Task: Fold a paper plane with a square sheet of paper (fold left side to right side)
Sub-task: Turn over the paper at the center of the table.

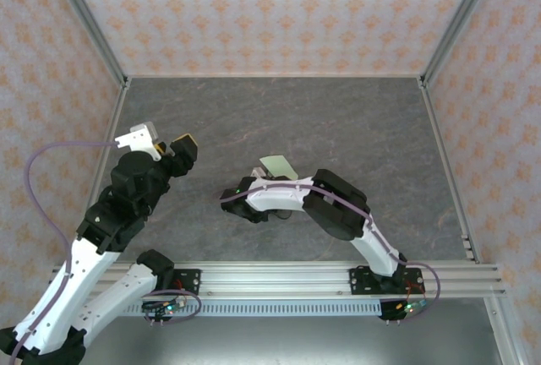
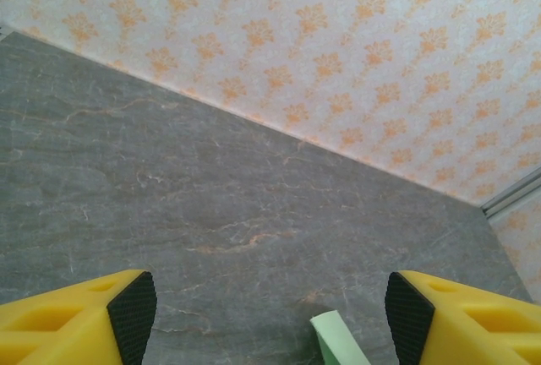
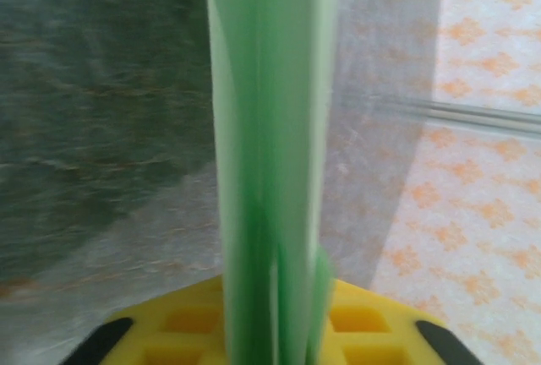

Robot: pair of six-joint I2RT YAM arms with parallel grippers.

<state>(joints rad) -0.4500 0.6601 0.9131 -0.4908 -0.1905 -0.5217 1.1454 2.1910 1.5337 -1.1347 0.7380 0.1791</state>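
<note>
The paper plane (image 3: pixel 270 128) is folded pale green paper in several layers, blurred in the right wrist view. It stands upright between the yellow fingers (image 3: pixel 372 323) of my right gripper (image 3: pixel 275 306), which close on its lower end. From above, its free end (image 1: pixel 279 165) pokes out beyond the right arm near the table's middle. My left gripper (image 1: pixel 165 141) hovers at the left side of the table, away from the paper. Its jaws stand wide open and hold nothing (image 2: pixel 270 306). A blunt green end of the paper (image 2: pixel 338 340) shows low between its fingers, farther off.
The dark grey stone-patterned table (image 1: pixel 279 111) is walled on three sides by patterned orange-and-white panels (image 1: pixel 270 10) in metal frames. An aluminium rail (image 1: pixel 279 279) carrying both arm bases runs along the near edge.
</note>
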